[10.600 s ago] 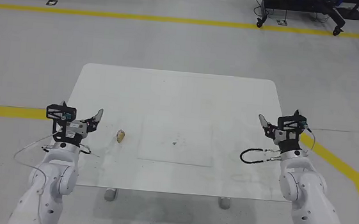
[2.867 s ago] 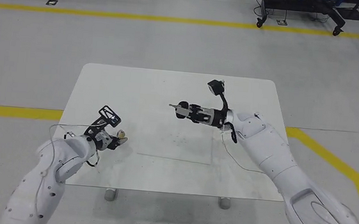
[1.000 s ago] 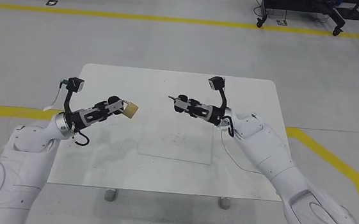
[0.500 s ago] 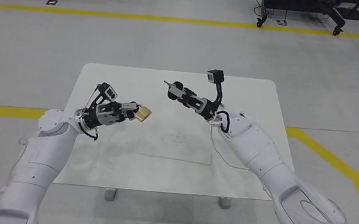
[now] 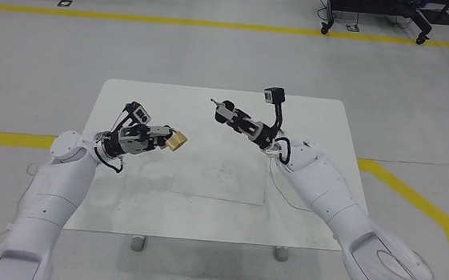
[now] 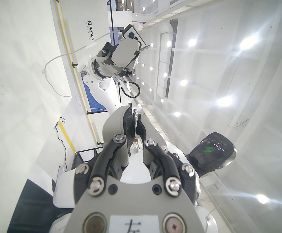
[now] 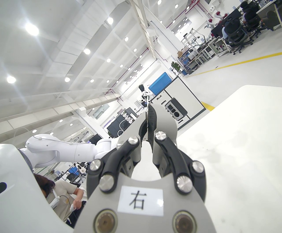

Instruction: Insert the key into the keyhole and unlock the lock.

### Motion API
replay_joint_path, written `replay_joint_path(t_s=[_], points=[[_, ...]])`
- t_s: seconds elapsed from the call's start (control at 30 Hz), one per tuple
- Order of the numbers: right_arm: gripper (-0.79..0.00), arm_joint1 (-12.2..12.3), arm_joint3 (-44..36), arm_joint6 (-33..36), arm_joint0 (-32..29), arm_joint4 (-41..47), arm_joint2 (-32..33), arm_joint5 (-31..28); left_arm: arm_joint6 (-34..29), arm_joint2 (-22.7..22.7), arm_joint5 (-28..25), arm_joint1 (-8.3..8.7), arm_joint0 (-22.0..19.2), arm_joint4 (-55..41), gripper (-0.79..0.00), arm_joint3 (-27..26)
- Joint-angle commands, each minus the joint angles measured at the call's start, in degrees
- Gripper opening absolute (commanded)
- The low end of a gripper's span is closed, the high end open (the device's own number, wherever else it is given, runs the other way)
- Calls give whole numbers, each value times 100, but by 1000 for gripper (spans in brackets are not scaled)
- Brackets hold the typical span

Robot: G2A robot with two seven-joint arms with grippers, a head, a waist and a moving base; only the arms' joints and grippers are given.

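Observation:
A brass padlock [image 5: 177,141] hangs in the air over the left half of the white table [image 5: 315,120], held by my left gripper [image 5: 165,139]. In the left wrist view the fingers [image 6: 127,120] are shut on the padlock's metal shackle [image 6: 135,117]; the brass body is hidden behind them. My right gripper [image 5: 224,111] is raised over the table's middle, shut on a small silver key [image 5: 213,101] whose tip points away toward the far left. The key's blade [image 6: 146,46] sticks out of the right gripper in the left wrist view. A gap of air separates key and padlock.
A faint rectangular mat [image 5: 221,176] lies flat on the table's middle, below both grippers. A thin cable [image 5: 284,195] trails along the right arm. Yellow floor lines [image 5: 16,139] run beside the table.
Both arms lifted the padlock and the key off the table and brought them toward each other. In the last half second the right gripper shifted slightly right; the padlock barely moved.

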Motion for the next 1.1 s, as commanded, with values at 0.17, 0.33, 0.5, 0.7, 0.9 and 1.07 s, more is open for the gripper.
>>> replay_joint_path(t_s=[0.17,0.33,0.5,0.7,0.9,1.07], points=[[-785,130,-358,6,-208,-626,264,264,394,50,949,-34,11,-301,-785,257],[-785,308,-806,-231,-488,-1868,627,379,531,271,1370,-78,-192,-44,-785,510],[-785,561,-1922,-724,-943,-4418,1198,783,569,549,1759,-77,-388,643,-785,623],[-785,772,-3409,-1056,-1779,-5769,1770,1305,422,623,2018,-70,-492,792,-785,742],[-785,796,-3660,-1077,-1933,-5600,1780,1044,398,559,1938,-99,-521,491,-785,821],[-785,796,-3660,-1077,-1933,-5600,1780,1044,398,559,1938,-99,-521,491,-785,821]])
